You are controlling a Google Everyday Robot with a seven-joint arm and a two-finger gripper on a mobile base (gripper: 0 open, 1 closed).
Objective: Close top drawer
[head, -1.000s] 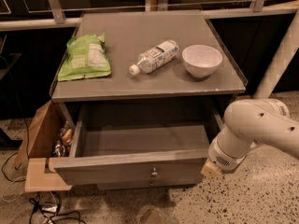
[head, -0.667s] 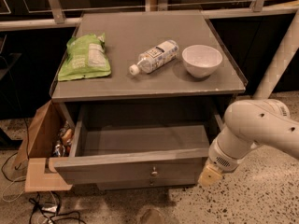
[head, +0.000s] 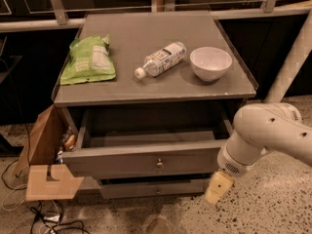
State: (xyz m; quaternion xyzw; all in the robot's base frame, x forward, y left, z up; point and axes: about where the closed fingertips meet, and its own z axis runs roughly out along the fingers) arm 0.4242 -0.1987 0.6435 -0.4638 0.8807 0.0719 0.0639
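- Claw (head: 218, 188) hangs by the right corner of the top drawer (head: 141, 162); I cannot tell how wide it is.
- I cannot read the words on the bottle (head: 161, 59) or green bag (head: 89, 60).
- That top drawer is pushed further in than before, part open.

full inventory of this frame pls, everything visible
cabinet: 1, grey, centre
top drawer: 1, grey, open, under the cabinet top
lower drawer: 1, grey, below the top drawer
chip bag: 1, green, cabinet top, left
bottle: 1, clear with white cap, lying on cabinet top, centre
bowl: 1, white, cabinet top, right
cardboard box: 1, brown, floor left of cabinet
cables: several, dark, floor lower left
arm: 1, white, right of the top drawer
pincer: 1, tan, below the top drawer's right front corner
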